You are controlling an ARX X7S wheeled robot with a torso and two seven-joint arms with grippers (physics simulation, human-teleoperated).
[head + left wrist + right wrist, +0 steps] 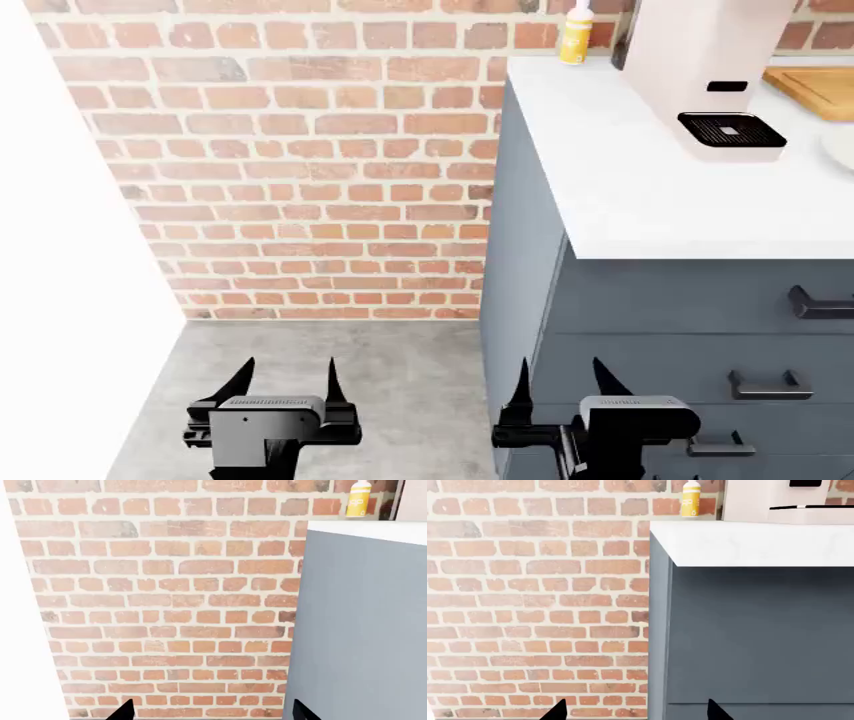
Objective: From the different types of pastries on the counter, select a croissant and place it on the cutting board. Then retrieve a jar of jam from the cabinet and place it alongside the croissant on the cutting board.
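The white counter point(641, 180) over dark blue-grey drawer fronts fills the right of the head view. Only a corner of the light-brown cutting board point(817, 88) shows at its far right. The croissant, the other pastries, the jar of jam and the cabinet are out of view. My left gripper point(284, 385) hangs low over the concrete floor, open and empty, facing the brick wall point(167, 605). My right gripper point(561, 378) is also open and empty, low in front of the counter's left end point(754, 542). Both wrist views show only black fingertips spread wide.
A pale coffee machine point(701, 60) stands on the counter with a yellow bottle point(577, 35) behind it by the wall. Black drawer handles point(763, 384) stick out from the fronts. A white wall point(54, 250) closes the left side. A pale plate edge point(843, 145) shows at far right.
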